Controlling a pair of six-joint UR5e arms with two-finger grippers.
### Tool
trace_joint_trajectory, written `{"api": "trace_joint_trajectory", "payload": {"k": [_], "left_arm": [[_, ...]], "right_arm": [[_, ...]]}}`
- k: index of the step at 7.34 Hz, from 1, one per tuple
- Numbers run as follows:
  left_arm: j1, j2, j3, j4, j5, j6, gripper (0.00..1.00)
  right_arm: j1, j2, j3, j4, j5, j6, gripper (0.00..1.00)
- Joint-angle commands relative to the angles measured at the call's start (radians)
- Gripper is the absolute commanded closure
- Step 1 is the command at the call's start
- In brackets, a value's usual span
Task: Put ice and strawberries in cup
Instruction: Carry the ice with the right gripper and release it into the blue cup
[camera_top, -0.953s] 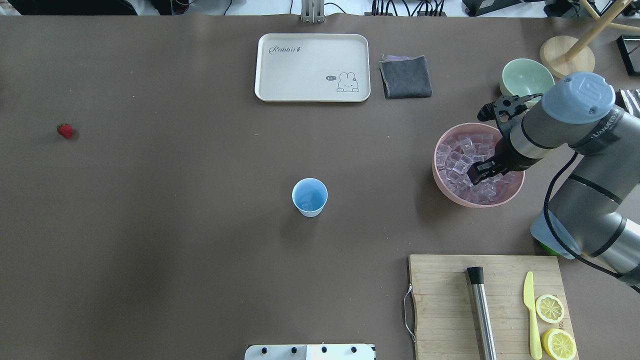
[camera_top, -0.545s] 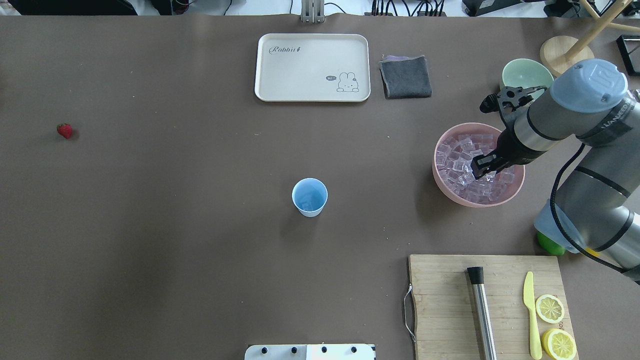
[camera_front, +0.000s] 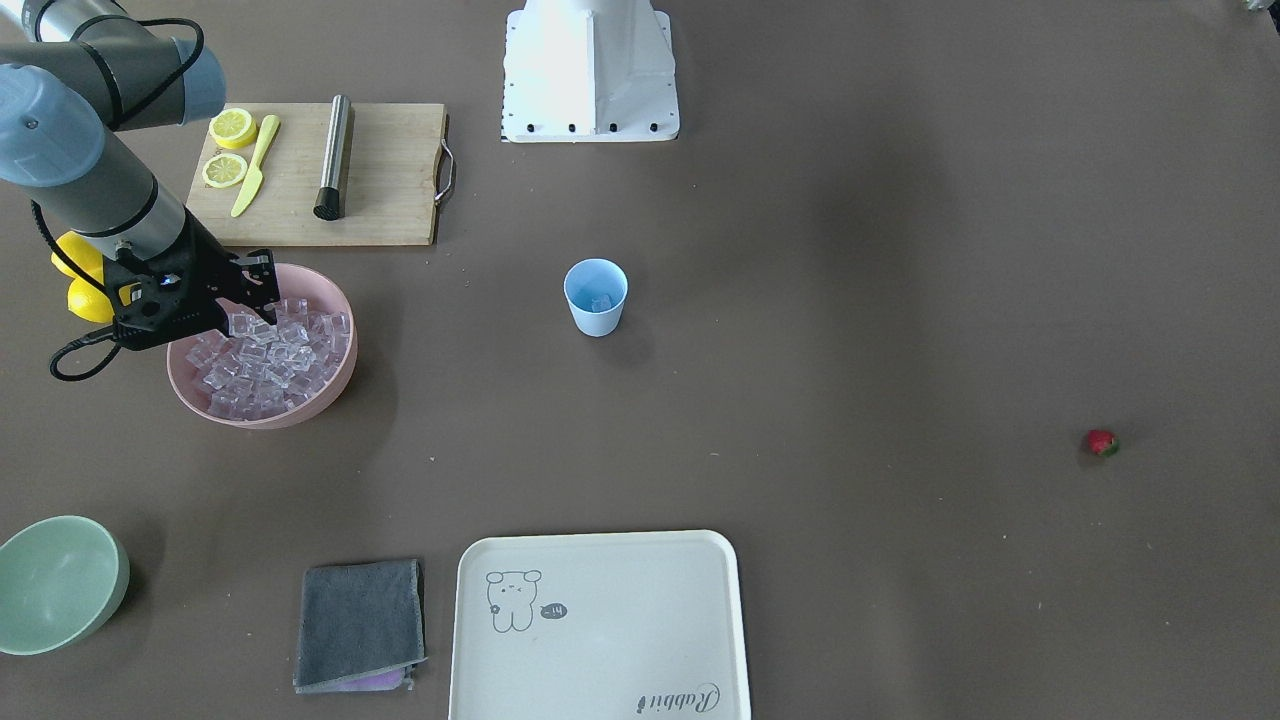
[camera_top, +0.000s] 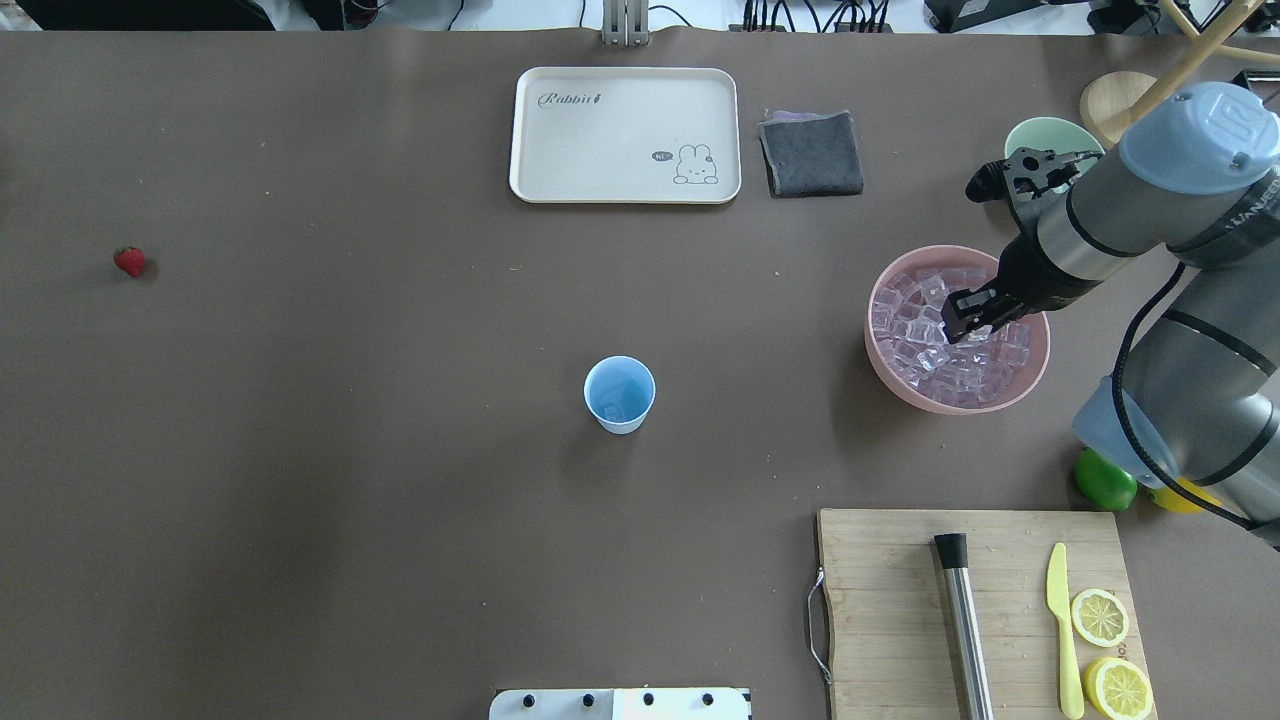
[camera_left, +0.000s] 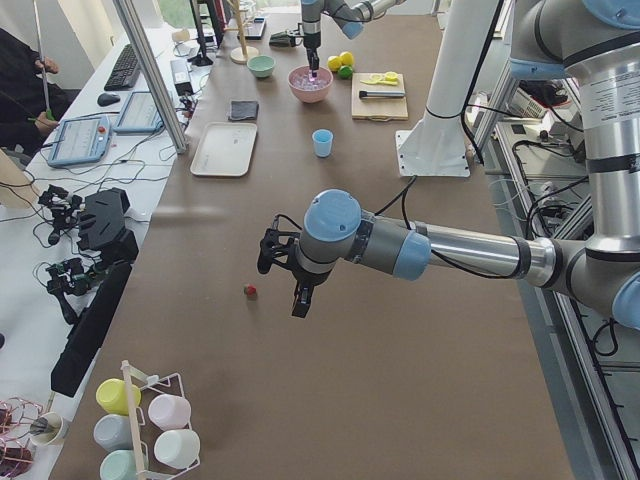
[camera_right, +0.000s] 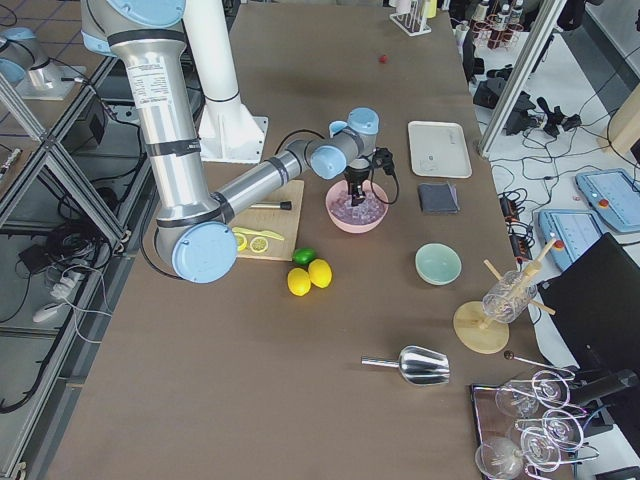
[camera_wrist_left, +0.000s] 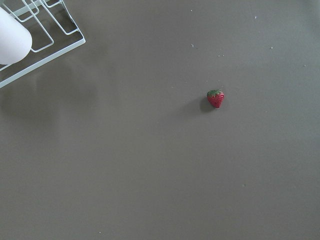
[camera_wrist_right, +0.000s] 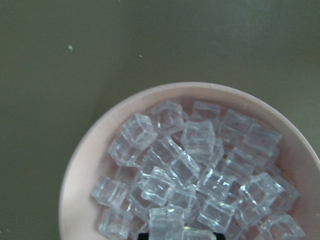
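- Shifting the right gripper (camera_top: 968, 325) from the near middle of the pink bowl (camera_top: 870, 345) toward its centre, compared with a second ago, with the arm's grey elbow cap swinging farther up and to the right in the overhead view.
- Uncovering, through that swing, a green lime (camera_top: 1105, 482) and a sliver of yellow lemon (camera_top: 1185, 497) on the table by the arm's base, both mostly hidden a second ago; covering more of the pale green bowl (camera_top: 1030, 140) than before.
- Pinching one ice cube (camera_wrist_right: 167, 222) between the right fingertips, as the right wrist view shows at its lower edge, just above the heap of ice (camera_wrist_right: 200, 137) filling the pink bowl.
- Keeping the cup (camera_top: 620, 422) upright at mid-table where it stood before, well apart from the pink bowl, with one clear cube (camera_top: 617, 411) lying inside it.
- Leaving the strawberry (camera_top: 129, 262) unmoved on the bare table far to the robot's left, well apart from the cup.
- Hovering the left gripper (camera_left: 300, 300) just beside and above that strawberry; seen only from the side view, so cannot tell whether spread or pressed together.
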Motion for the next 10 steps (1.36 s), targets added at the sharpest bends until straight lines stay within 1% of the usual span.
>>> {"api": "trace_joint_trajectory", "payload": {"k": [1, 3, 4, 5, 6, 7, 9, 10], "left_arm": [[-0.002, -0.001, 0.012, -0.001, -0.001, 0.004, 0.03], [-0.002, -0.001, 0.024, -0.001, 0.0, 0.005, 0.03], [-0.002, -0.001, 0.025, -0.001, 0.0, 0.004, 0.03], [-0.002, 0.002, 0.026, -0.001, 0.0, 0.004, 0.03], [-0.002, 0.004, 0.026, -0.001, 0.0, 0.004, 0.03], [-0.002, 0.002, 0.031, -0.001, 0.0, 0.004, 0.03], [-0.002, 0.007, 0.032, -0.001, 0.0, 0.004, 0.03], [-0.007, 0.008, 0.032, -0.001, 0.0, 0.004, 0.03]], "right_arm": [[-0.046, 0.151, 0.004, -0.082, 0.0, 0.132, 1.0], [-0.15, 0.283, -0.011, -0.088, -0.033, 0.304, 1.0], [-0.204, 0.348, -0.033, -0.088, -0.082, 0.37, 1.0], [-0.244, 0.414, -0.08, -0.088, -0.101, 0.427, 1.0], [-0.285, 0.454, -0.112, -0.085, -0.141, 0.461, 1.0], [-0.319, 0.469, -0.117, -0.083, -0.162, 0.485, 1.0], [-0.355, 0.477, -0.12, -0.08, -0.19, 0.508, 1.0], [-0.359, 0.515, -0.16, -0.079, -0.193, 0.528, 1.0]]}}
